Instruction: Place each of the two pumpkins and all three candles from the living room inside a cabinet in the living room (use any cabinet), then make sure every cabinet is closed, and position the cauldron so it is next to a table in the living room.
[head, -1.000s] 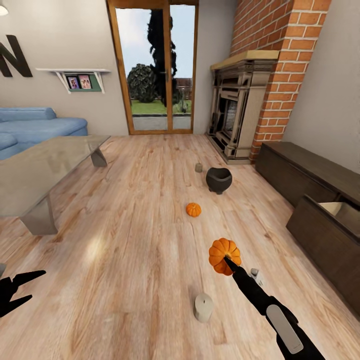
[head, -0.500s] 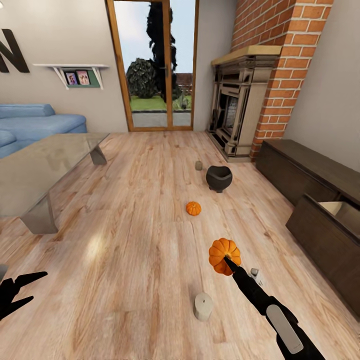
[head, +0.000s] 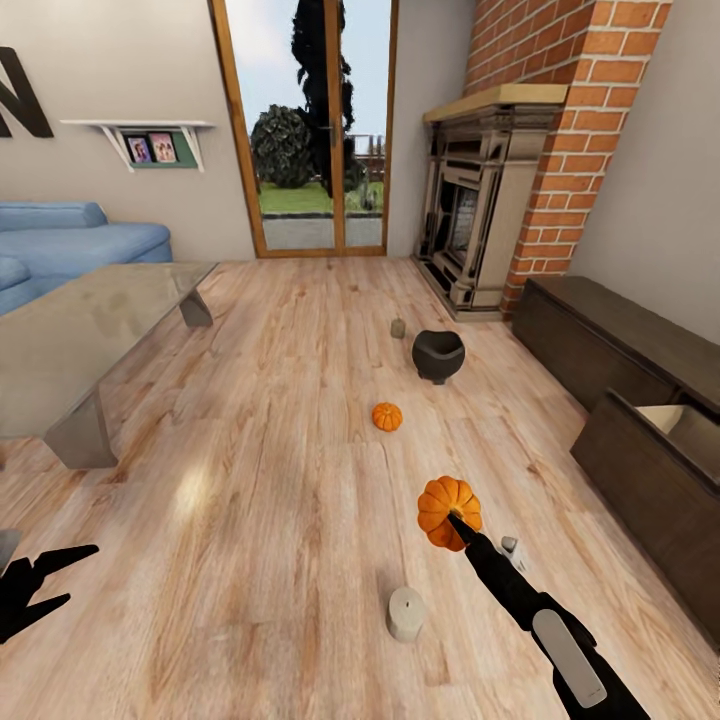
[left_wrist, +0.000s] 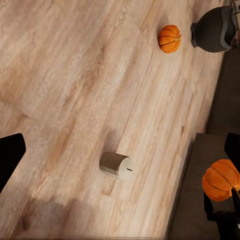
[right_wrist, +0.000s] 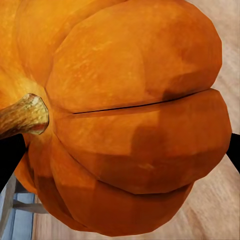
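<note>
My right pincer (head: 452, 522) is clamped on a ribbed orange pumpkin (head: 448, 510) with a tan stem; my left pincer (head: 55, 575) is apart.

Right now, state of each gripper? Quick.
Left gripper: open, empty.
Right gripper: shut on a pumpkin, held above the floor.

The head camera is looking forward and down across the floor (head: 280, 480) toward the glass door (head: 310, 130). The left wrist camera is looking steeply down at the same floor, sharing the candle (left_wrist: 116, 165), both pumpkins and the cauldron (left_wrist: 214, 29). The right wrist camera is sitting very near its pumpkin (right_wrist: 130, 115).
</note>
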